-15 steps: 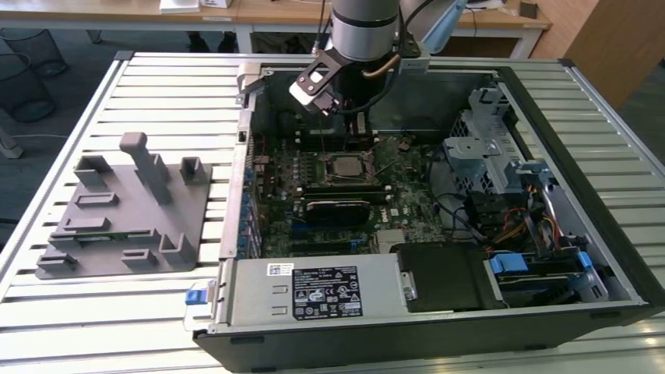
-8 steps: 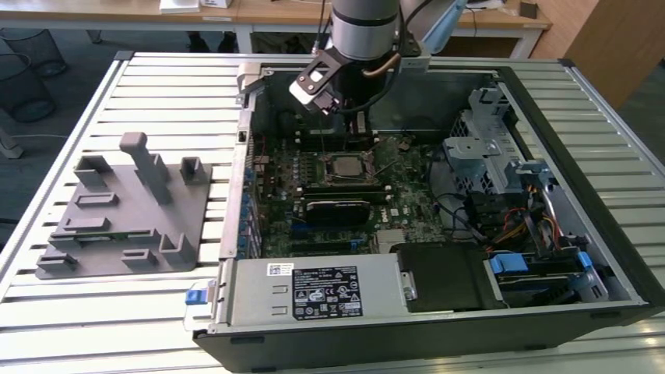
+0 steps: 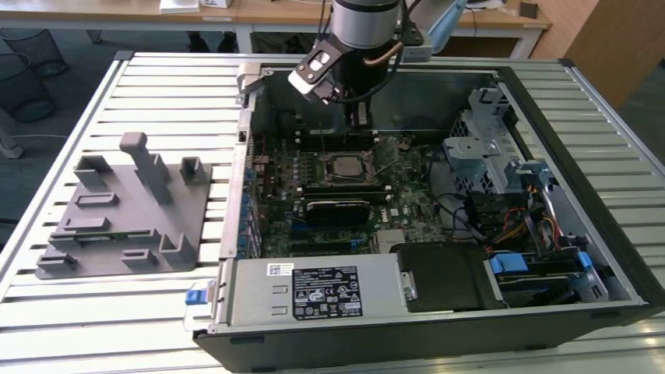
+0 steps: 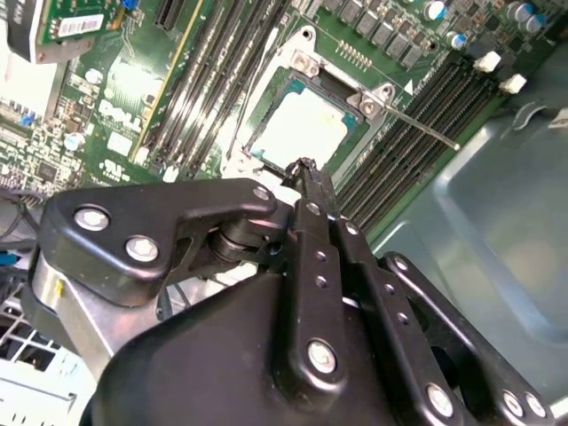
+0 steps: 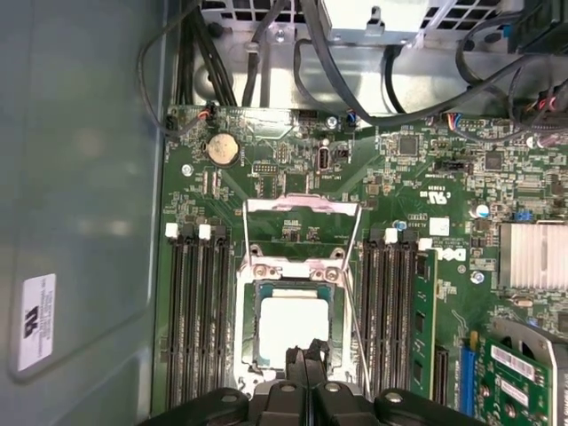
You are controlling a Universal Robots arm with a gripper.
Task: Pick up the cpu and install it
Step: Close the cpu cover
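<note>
Closed, empty pincer [image 5: 307, 355] hangs over one edge of the cpu [image 5: 293, 325].
It lies in its socket [image 5: 293, 269]; memory slots [image 5: 195, 319] flank the pincer, case wall [image 5: 80, 177] close beside, slatted table [image 3: 156, 86] below.

The claw [image 3: 359, 123] hangs inside the open computer case [image 3: 437, 97], just above the cpu [image 3: 346, 166] seated on the motherboard [image 3: 276, 214].

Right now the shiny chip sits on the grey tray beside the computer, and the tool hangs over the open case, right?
No. The cpu lies in the motherboard's socket inside the case, not on the grey tray, as the first wrist view shows. The tool does hang over the open case.
</note>
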